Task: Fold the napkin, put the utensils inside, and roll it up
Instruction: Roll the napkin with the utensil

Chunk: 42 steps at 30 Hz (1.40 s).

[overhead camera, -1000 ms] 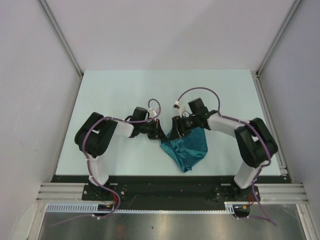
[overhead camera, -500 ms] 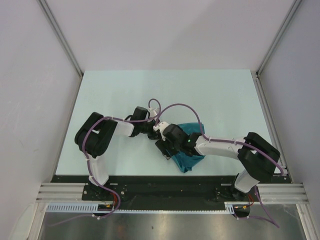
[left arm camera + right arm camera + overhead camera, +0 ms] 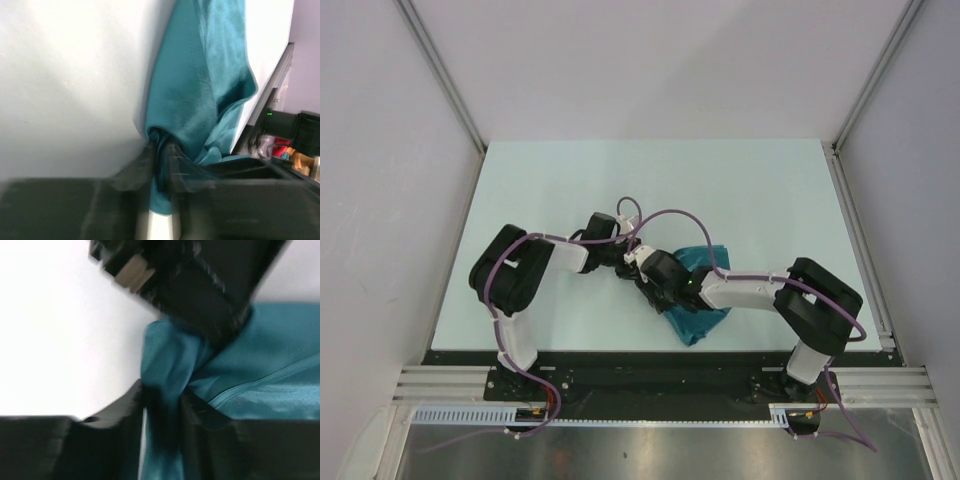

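Since the napkin [image 3: 200, 100] looks thin, limp and slippery, left gripper [image 3: 161, 152] and right gripper [image 3: 162, 400], both clamped on bunched cloth, want firm corner holds.

We stretch both arms low toward the counter's middle, left gripper [image 3: 626, 262] and right gripper [image 3: 652, 288] side by side, each clamped on the napkin [image 3: 695, 323].

Left claw [image 3: 633, 268] and right claw [image 3: 648, 287] block each other at the napkin [image 3: 696, 322].
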Each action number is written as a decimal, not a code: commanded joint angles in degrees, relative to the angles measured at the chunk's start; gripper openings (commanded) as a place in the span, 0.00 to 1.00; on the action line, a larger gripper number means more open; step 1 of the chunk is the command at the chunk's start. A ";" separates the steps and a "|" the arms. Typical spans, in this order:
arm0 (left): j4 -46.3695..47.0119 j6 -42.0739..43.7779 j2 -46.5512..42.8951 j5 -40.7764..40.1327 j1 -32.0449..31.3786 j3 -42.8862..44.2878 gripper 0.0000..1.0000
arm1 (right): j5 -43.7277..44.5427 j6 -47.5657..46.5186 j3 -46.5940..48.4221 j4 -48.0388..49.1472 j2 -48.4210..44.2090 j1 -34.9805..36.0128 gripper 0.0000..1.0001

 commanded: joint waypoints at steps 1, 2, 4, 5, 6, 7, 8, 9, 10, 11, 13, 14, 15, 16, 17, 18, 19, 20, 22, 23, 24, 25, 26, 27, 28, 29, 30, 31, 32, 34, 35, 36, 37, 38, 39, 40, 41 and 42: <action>-4.10 1.47 -2.27 -1.06 -0.79 -0.30 0.36 | -9.89 2.20 -1.31 0.84 0.82 -3.89 0.26; -4.19 1.47 -3.40 -1.41 -0.45 -0.30 0.44 | -12.71 2.46 -2.53 1.37 0.55 -4.77 0.24; -4.36 1.47 -4.72 -3.07 0.08 -0.48 0.66 | -21.41 3.52 -3.86 3.82 -0.41 -7.23 0.21; -4.63 1.47 -5.43 -3.78 0.78 -0.65 0.71 | -24.40 4.04 -4.65 4.88 -1.03 -8.11 0.20; -4.80 1.56 -7.18 -4.48 1.22 -1.26 0.76 | -30.26 5.09 -5.96 5.94 -1.38 -10.21 0.20; -4.89 1.99 -7.98 -6.14 1.66 -1.71 0.78 | -33.01 5.71 -6.67 7.77 -1.56 -11.19 0.19; -5.15 2.52 -8.85 -6.85 2.19 -2.14 0.81 | -35.57 6.07 -7.11 9.79 -1.65 -12.15 0.18; -5.42 3.13 -10.69 -7.99 2.37 -3.02 0.82 | -40.38 7.20 -8.16 10.95 -1.56 -13.21 0.18; -5.59 4.36 -11.41 -9.31 2.54 -3.46 0.82 | -42.86 7.73 -8.69 13.83 -1.39 -15.04 0.18; -5.25 4.89 -12.20 -9.76 2.55 -4.08 0.82 | -45.58 8.43 -9.22 15.34 -1.04 -16.02 0.18; -2.63 4.99 -13.87 -8.89 2.46 -6.19 0.83 | -52.88 10.54 -10.10 19.98 0.80 -18.47 0.18; -1.30 4.64 -14.22 -8.36 2.46 -7.15 0.82 | -54.65 11.16 -10.36 21.49 1.42 -19.10 0.17; 0.28 3.59 -14.49 -7.75 2.46 -9.07 0.82 | -57.45 11.78 -10.63 22.98 2.99 -19.80 0.17; 3.69 2.97 -14.75 -6.87 2.37 -9.96 0.82 | -58.52 13.17 -10.98 25.35 3.79 -20.94 0.17; 5.29 2.35 -14.67 -5.56 2.37 -10.75 0.82 | -60.62 13.62 -11.07 26.41 4.41 -21.47 0.17; 6.69 1.22 -14.75 -4.85 2.37 -12.07 0.82 | -61.34 14.06 -11.16 27.21 5.98 -22.00 0.16; 9.75 0.68 -14.58 -4.40 2.37 -12.69 0.82 | -61.87 14.33 -10.98 28.17 6.52 -22.44 0.16; 11.09 0.24 -14.32 -3.44 2.28 -13.22 0.82 | -63.52 14.85 -10.98 28.97 7.40 -23.49 0.16; 13.72 -0.81 -13.70 -2.82 2.11 -13.58 0.81 | -65.29 15.91 -10.46 30.72 9.85 -24.55 0.16; 14.61 -1.16 -12.74 -2.64 1.93 -13.58 0.81 | -66.69 16.61 -10.37 31.25 10.56 -25.25 0.15; 15.23 -1.86 -12.21 -2.56 1.84 -13.31 0.80 | -67.14 16.79 -10.19 31.78 11.18 -25.69 0.15; 16.45 -2.22 -11.51 -2.29 1.67 -13.05 0.80 | -67.67 16.88 -10.02 32.22 12.23 -25.87 0.15; 17.07 -2.66 -10.28 -2.20 1.58 -12.79 0.79 | -68.19 17.05 -9.67 32.23 12.67 -26.13 0.15; 17.69 -3.36 -9.57 -1.77 1.58 -12.18 0.78 | -68.55 16.97 -9.49 32.23 13.20 -26.49 0.15; 18.74 -3.71 -8.96 -1.68 1.41 -11.82 0.76 | -68.81 16.97 -9.31 32.23 14.08 -26.66 0.15; 19.18 -3.89 -7.82 -1.41 1.32 -11.21 0.75 | -69.16 17.14 -9.23 32.40 14.43 -27.10 0.15; 19.54 -4.24 -7.29 -1.15 1.23 -10.85 0.73 | -69.25 17.14 -9.22 32.32 14.78 -27.19 0.15; 20.06 -4.42 -6.93 -0.89 0.97 -10.59 0.71 | -69.43 17.06 -8.96 32.23 15.31 -27.37 0.15; 20.24 -4.51 -6.41 -0.62 0.79 -9.80 0.71 | -69.86 17.06 -8.96 32.31 15.49 -27.45 0.15; 20.16 -4.33 -5.26 -0.27 0.26 -9.18 0.70 | -70.13 16.71 -8.70 31.88 15.93 -27.72 0.15; 20.07 -4.07 -4.91 -0.10 0.09 -8.48 0.69 | -70.31 16.62 -8.70 31.79 16.28 -27.81 0.16; 19.72 -3.98 -4.04 0.08 -0.26 -8.13 0.68 | -70.40 16.53 -8.61 31.87 16.54 -27.98 0.16; 19.54 -3.81 -3.77 0.52 -0.53 -7.86 0.66 | -70.57 16.61 -8.44 31.87 16.72 -28.07 0.16; 19.28 -3.63 -3.42 0.78 -0.70 -7.51 0.66 | -70.75 16.53 -8.43 31.87 17.16 -28.24 0.16; 18.84 -3.54 -2.72 1.05 -1.05 -7.34 0.65 | -70.75 16.53 -8.26 32.14 17.34 -28.42 0.16; 18.58 -3.37 -2.54 1.48 -1.32 -7.25 0.62 | -70.92 16.61 -8.35 32.23 17.42 -28.60 0.16; 18.31 -2.93 -2.27 1.58 -1.50 -7.25 0.60 | -71.01 16.53 -8.26 32.23 17.60 -28.77 0.17; 17.88 -2.75 -2.18 1.66 -1.76 -7.33 0.58 | -71.19 16.53 -8.08 32.31 17.95 -28.86 0.17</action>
